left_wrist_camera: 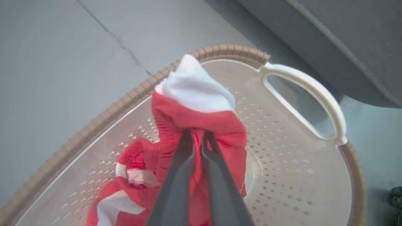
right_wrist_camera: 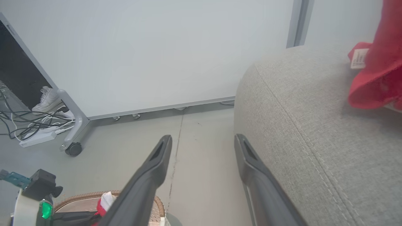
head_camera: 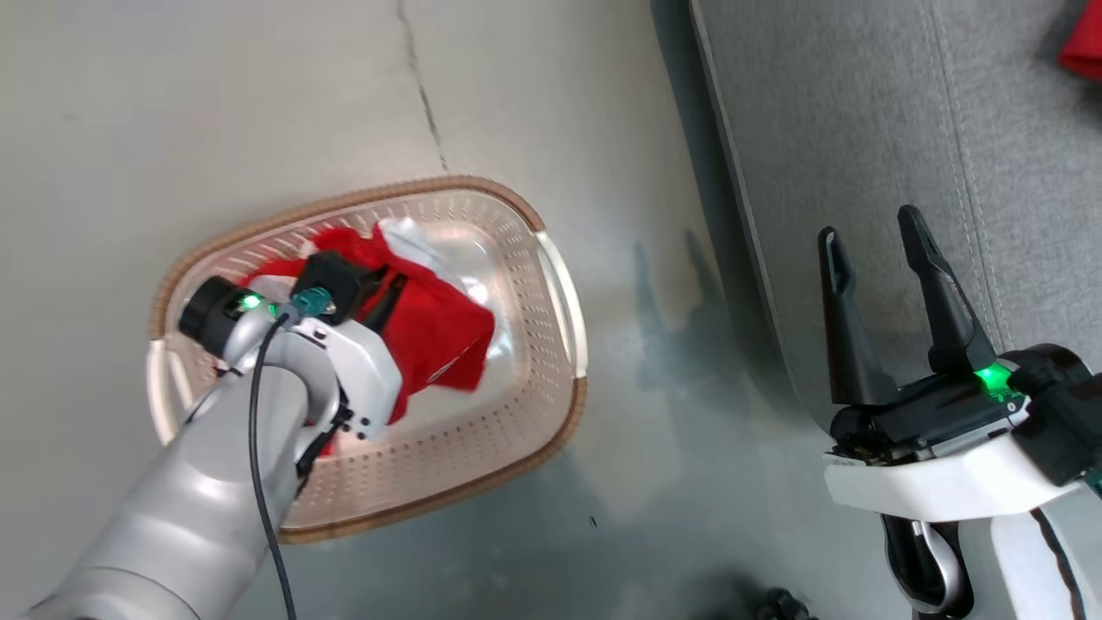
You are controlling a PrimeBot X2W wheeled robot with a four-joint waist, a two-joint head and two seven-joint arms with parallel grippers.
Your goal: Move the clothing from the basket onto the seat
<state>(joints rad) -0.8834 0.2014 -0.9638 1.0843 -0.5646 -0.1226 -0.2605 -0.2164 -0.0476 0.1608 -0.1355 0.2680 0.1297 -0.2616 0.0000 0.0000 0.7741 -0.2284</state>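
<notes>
Head view: your left arm is down in the basket (head_camera: 482,185) over the clothing (head_camera: 439,327). The right gripper (head_camera: 871,228) idles by the seat (head_camera: 861,103), fingers spread. Left wrist: the left gripper (left_wrist_camera: 196,133) pinches a thin red fold, the rest sagging inside. Risk: it slips out, or the hem snags the rim on lift. Right wrist: a red garment (right_wrist_camera: 373,78) lies on the seat.
</notes>
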